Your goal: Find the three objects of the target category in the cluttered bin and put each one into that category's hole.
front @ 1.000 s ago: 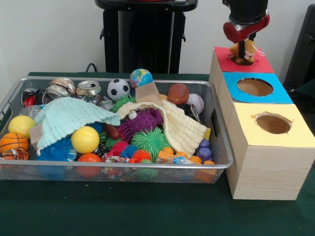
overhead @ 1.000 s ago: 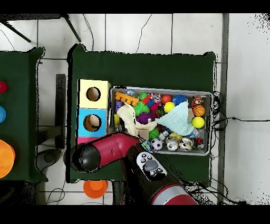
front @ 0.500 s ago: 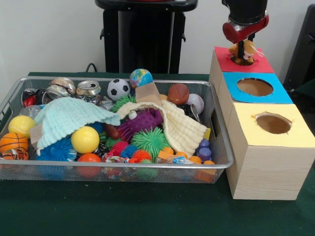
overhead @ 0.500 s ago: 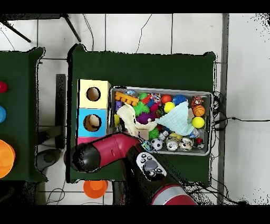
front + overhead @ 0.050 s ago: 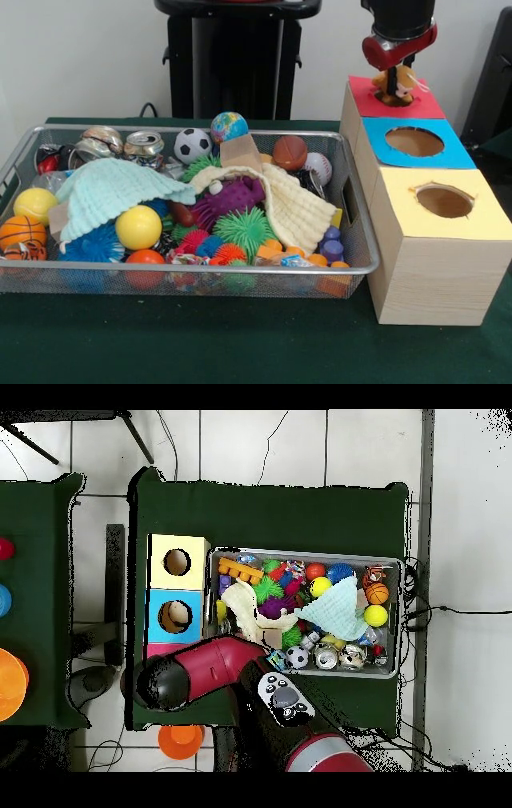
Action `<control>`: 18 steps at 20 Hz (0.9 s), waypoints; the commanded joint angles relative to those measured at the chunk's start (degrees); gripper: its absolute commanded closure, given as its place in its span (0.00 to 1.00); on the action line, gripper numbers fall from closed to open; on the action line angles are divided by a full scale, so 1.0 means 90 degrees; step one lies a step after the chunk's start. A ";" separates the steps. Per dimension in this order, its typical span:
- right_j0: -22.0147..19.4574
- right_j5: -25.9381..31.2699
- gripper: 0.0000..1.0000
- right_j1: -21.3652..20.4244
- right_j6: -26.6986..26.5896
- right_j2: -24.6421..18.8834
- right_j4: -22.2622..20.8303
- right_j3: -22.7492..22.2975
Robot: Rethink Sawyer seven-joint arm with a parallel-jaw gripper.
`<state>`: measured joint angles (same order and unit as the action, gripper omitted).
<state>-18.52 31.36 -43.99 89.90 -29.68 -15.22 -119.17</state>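
A small orange plush toy [image 5: 398, 83] sits on the red-topped box [image 5: 424, 105], covering its hole. It looks soft, light and compressible, best pinched at the body. The gripper [image 5: 393, 80] is down on it; whether the fingers clamp it, I cannot tell. The mesh bin [image 5: 352, 210] sits alongside.

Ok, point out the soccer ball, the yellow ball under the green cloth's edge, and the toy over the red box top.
soccer ball [image 5: 192, 145], front view, middle of its white and black face.
yellow ball [image 5: 138, 227], front view, centre of its front.
orange toy [image 5: 398, 85], front view, its body below the gripper.
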 commanded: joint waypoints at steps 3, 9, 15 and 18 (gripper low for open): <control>0.0093 -0.0377 0.00 0.0373 0.0988 0.0335 0.0049 0.0075; 0.0117 -0.0395 0.00 0.0354 0.0927 0.0342 0.0018 0.0106; 0.0236 -0.0198 0.00 0.0263 0.0957 0.0489 0.0022 0.0206; 0.0280 -0.0108 0.00 0.0118 0.0975 0.0565 0.0038 0.0194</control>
<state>-16.53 31.33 -44.03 89.90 -27.49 -15.29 -119.18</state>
